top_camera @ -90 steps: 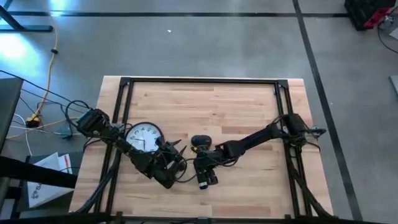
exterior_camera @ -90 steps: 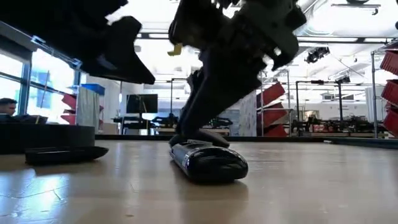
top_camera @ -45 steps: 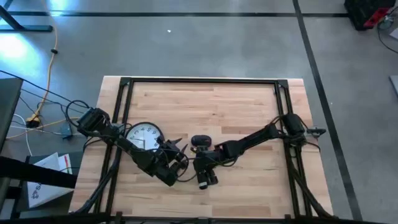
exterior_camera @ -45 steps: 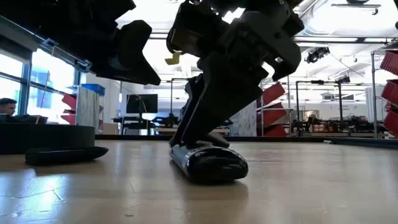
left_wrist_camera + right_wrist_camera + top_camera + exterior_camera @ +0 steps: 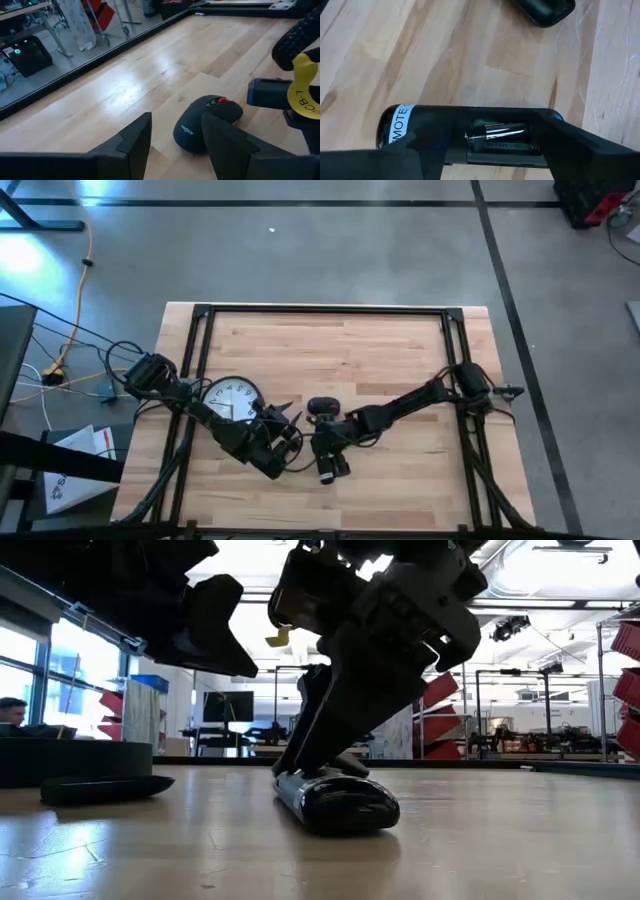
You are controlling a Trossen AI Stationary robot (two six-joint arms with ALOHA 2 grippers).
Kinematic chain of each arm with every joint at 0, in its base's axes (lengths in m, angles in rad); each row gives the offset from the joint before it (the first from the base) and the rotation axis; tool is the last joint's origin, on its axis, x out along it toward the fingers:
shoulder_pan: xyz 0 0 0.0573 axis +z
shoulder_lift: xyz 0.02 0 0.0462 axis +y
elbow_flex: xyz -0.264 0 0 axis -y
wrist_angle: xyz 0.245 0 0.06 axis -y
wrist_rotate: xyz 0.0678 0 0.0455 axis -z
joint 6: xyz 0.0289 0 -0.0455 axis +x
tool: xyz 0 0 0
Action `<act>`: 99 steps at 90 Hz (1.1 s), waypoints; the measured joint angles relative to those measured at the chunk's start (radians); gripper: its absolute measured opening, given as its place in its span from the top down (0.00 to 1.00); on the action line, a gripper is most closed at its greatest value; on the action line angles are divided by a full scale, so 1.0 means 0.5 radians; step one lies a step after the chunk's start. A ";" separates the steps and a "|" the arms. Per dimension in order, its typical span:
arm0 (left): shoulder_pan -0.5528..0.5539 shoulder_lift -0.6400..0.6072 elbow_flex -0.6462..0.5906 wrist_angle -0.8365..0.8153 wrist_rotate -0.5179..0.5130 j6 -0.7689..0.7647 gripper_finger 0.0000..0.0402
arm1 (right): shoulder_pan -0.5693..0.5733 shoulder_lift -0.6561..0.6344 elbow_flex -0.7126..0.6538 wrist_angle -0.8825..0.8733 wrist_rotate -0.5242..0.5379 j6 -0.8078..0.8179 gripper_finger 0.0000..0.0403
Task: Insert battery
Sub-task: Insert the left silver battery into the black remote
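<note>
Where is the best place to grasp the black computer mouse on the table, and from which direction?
Probably from above, fingers across the two long sides of the mouse. It lies flat on the table, its domed back would likely slip, and both sides look free; the open left gripper is already facing it.

In the overhead view, the remote [image 5: 328, 468] is a small dark shape, too small to show its battery bay. The left arm crosses the wall clock [image 5: 231, 401] and hides its lower edge. From table height, the right gripper [image 5: 322, 762] covers the remote's far end, and a dark slab [image 5: 100, 787] nearby cannot be identified. In the right wrist view, a battery [image 5: 496, 133] lies in the bay, possibly not fully seated. A dark object [image 5: 542, 10] is cut off at the picture's edge.
</note>
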 joint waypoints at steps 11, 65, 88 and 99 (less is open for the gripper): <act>0.001 0.000 0.000 0.000 -0.002 0.002 0.61 | 0.000 0.000 -0.001 0.001 0.013 0.000 0.36; 0.002 -0.001 0.001 0.003 0.002 0.021 0.61 | 0.014 -0.156 0.016 -0.206 0.085 0.037 0.36; 0.002 -0.001 0.001 0.199 0.270 0.342 0.61 | 0.014 -0.139 0.014 -0.200 0.273 -0.052 0.36; 0.002 -0.001 0.001 0.354 0.348 0.508 0.61 | 0.017 -0.117 0.014 -0.201 0.223 -0.063 0.36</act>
